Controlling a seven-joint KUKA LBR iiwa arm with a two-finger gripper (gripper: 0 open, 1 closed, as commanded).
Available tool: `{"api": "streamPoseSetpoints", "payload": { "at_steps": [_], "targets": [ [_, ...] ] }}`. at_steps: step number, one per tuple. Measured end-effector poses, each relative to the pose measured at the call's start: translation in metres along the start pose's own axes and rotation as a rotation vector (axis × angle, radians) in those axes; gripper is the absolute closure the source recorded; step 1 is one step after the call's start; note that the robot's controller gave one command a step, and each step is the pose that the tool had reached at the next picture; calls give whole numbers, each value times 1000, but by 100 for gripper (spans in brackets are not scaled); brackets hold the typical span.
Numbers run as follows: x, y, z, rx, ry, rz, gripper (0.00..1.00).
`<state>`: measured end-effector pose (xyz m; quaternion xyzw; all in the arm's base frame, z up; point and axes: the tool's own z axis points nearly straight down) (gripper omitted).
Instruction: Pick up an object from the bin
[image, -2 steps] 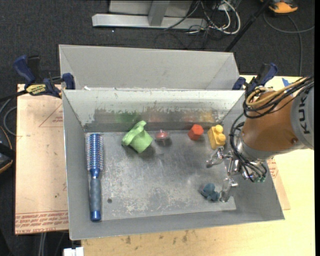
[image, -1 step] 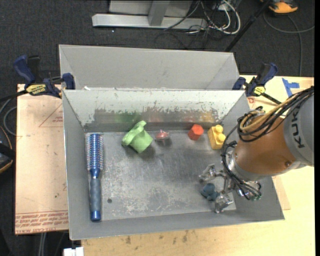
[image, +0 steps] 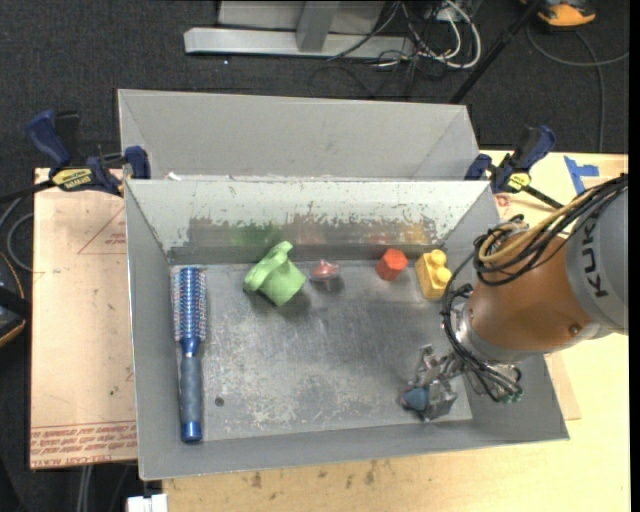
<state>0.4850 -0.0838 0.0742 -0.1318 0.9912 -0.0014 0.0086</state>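
Observation:
My gripper (image: 434, 382) is low in the bin's front right corner, under the orange wrist cover. A small blue-grey thing (image: 414, 402) lies on the bin floor right at the gripper's tip, touching it or nearly so; whether it is gripped cannot be made out. A yellow block (image: 433, 273) stands near the back wall, just beyond the wrist. An orange-red cap (image: 393, 263) sits to its left.
A green lumpy toy (image: 275, 276) and a small pinkish piece (image: 324, 271) lie along the back wall. A blue hairbrush (image: 189, 350) lies lengthwise by the left wall. The arm and its cables cover the bin's right side.

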Motion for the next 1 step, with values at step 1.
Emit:
{"api": "streamPoseSetpoints", "payload": {
  "at_steps": [1],
  "targets": [
    [-5,-27,-131,-1,7,-33,100]
  ]
}}
